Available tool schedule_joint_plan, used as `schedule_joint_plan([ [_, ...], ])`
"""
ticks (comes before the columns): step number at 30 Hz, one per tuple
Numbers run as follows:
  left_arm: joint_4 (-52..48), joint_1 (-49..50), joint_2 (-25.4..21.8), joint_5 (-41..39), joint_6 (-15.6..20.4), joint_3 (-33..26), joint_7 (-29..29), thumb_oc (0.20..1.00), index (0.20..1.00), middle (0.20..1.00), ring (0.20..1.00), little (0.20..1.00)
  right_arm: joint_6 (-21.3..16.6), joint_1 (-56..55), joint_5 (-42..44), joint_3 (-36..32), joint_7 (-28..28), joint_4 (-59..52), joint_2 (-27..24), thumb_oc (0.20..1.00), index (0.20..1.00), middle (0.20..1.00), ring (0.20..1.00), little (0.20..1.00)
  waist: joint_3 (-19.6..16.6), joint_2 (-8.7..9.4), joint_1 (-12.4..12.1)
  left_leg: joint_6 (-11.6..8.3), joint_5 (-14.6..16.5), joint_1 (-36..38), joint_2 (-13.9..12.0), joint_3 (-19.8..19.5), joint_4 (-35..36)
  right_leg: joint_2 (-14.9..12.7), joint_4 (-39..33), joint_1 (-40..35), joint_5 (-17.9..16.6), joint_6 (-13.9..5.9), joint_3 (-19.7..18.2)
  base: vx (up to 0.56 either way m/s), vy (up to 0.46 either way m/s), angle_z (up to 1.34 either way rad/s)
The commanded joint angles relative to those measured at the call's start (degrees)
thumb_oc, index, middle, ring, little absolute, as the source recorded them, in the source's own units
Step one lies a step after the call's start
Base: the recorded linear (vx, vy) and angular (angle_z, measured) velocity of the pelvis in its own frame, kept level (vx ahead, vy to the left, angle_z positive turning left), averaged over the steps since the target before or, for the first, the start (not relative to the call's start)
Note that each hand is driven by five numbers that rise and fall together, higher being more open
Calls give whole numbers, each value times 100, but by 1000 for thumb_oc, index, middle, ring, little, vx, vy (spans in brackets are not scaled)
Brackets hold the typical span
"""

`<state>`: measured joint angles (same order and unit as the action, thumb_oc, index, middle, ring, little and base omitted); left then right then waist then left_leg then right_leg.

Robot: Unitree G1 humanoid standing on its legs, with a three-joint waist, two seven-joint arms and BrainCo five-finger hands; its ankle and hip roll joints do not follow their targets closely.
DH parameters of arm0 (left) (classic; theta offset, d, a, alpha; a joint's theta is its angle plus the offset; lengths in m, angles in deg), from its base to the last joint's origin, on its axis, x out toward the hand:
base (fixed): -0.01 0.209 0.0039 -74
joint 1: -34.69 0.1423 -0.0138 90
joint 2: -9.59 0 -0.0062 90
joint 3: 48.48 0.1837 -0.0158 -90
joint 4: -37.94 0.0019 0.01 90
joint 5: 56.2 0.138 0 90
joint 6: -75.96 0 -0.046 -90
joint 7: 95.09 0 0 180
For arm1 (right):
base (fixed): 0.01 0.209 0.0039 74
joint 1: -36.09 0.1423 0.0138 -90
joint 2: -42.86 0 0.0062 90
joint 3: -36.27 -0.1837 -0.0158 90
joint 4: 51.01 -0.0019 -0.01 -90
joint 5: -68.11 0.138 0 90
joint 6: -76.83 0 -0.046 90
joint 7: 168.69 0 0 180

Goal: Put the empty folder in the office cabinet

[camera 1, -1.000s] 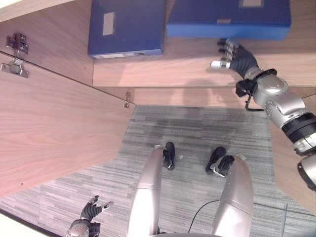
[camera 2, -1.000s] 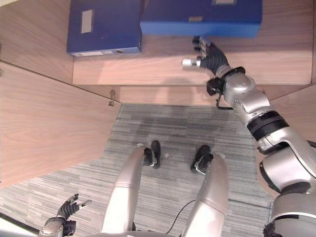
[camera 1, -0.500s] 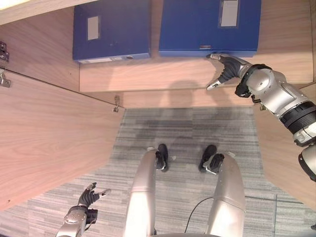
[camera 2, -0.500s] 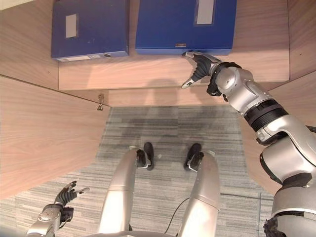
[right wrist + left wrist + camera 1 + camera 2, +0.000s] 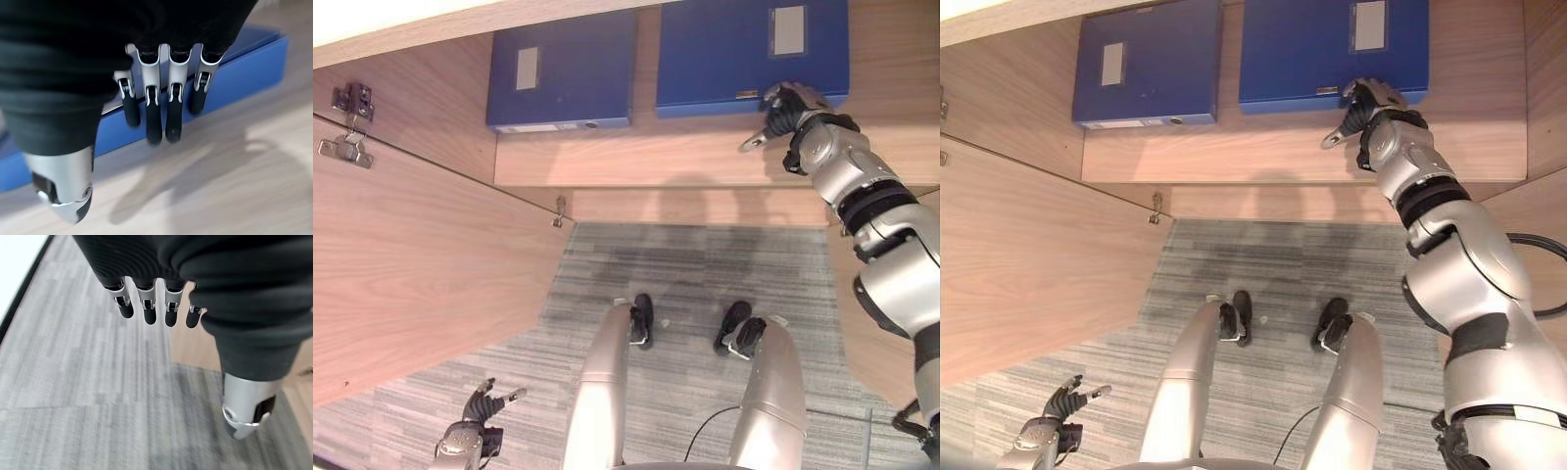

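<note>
Wooden cabinet shelf holds two blue folders flat: one at 1 o'clock, another at 11. Right hand, fingers straight, hovers by the first's near edge. Left hand hangs relaxed, empty, at 7.

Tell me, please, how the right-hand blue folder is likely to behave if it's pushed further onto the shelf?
The folder looks like a stiff box lying flat, so it should slide rather than bend or tip. The wooden shelf looks smooth, so it probably moves easily. The right robot hand hovers by one edge with straight fingers, so it might swivel.
</note>
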<state>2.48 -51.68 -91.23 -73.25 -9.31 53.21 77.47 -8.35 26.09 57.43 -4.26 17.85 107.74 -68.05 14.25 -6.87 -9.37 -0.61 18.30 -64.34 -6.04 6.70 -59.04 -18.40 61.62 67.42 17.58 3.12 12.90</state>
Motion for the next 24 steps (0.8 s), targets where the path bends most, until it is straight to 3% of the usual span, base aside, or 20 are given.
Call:
schedule_joint_plan([
  [1,217,-281,-88,-18,88,-46,-251,1000,1000,1000,1000,1000,36,467,-277,89,363,-314,-266,1000,1000,1000,1000,1000,218,90,41,-36,-355,-117,-30,-242,744,-75,-461,-366,137,-304,-262,-9,-15,4],
  [7,503,-581,13,-37,97,36,-321,1000,1000,1000,1000,1000,88,245,-551,149,415,-178,-113,1000,1000,1000,1000,1000,246,148,103,-40,-439,-18,-5,-215,960,-57,-640,-454,37,-350,-213,0,0,0],
  [14,772,-828,-6,66,119,89,-341,1000,1000,1000,1000,1000,31,-200,-283,-81,373,-116,396,1000,1000,1000,1000,1000,227,226,127,-99,-753,668,-15,-152,1843,75,-1391,-1038,-334,-502,-83,-7,0,-2],
  [19,886,-997,62,311,128,238,-389,1000,1000,1000,1000,1000,81,-1051,-448,-439,474,251,1030,1000,1000,1000,1000,1000,269,281,120,-218,-1221,1846,80,-194,3062,275,-2676,-2306,-729,-608,162,5,-69,0],
  [23,1092,-1190,278,485,102,306,-488,1000,1000,1000,1000,1000,186,-1982,-1157,-545,636,589,1479,1000,1000,1000,1000,1000,287,332,157,-297,-1656,2956,144,-274,4168,489,-3719,-3384,-975,-678,358,60,-142,4],
  [24,1235,-1187,447,661,96,326,-482,1000,1000,1000,1000,1000,166,-2609,-1487,-580,644,718,1546,1000,1000,1000,1000,1000,292,330,144,-393,-1947,3762,92,-328,4863,661,-4320,-4193,-1067,-702,489,97,-235,-4],
])
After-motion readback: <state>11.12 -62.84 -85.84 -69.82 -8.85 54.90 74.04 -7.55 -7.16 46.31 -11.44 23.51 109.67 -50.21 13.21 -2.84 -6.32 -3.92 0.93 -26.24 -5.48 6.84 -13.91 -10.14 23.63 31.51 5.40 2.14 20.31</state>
